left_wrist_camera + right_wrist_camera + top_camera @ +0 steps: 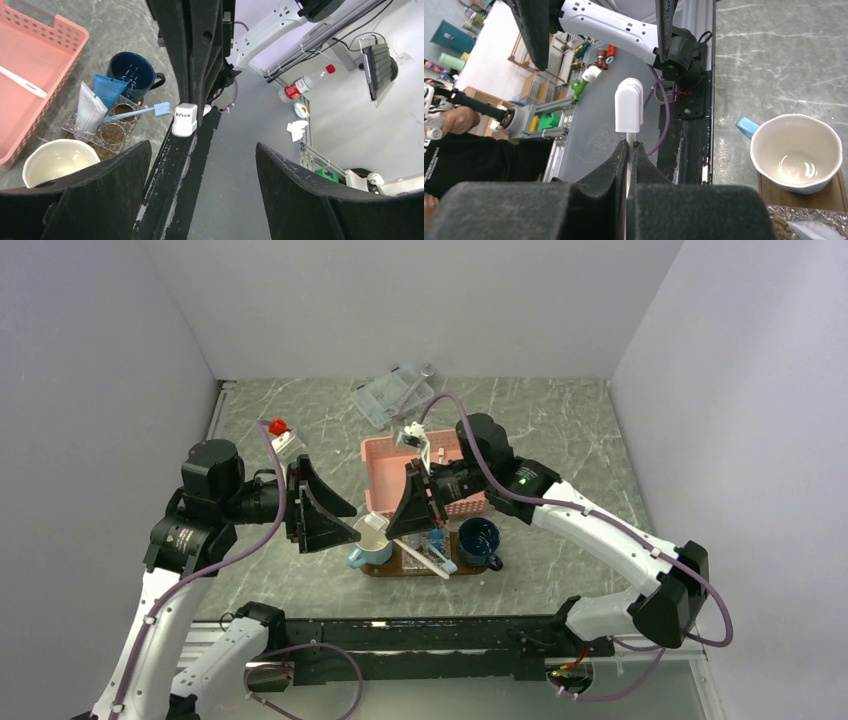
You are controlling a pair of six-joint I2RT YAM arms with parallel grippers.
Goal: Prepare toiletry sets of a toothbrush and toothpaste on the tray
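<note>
White capped toothbrush (629,105) pinched tight at right gripper (630,148) tips; left gripper (202,148) spread, empty. We fear thin handle pivoting, clipping mug (796,150) rim.

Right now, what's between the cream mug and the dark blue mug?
A clear plastic holder with a white tube, blue tube and pale blue toothbrush; left wrist view.
</note>
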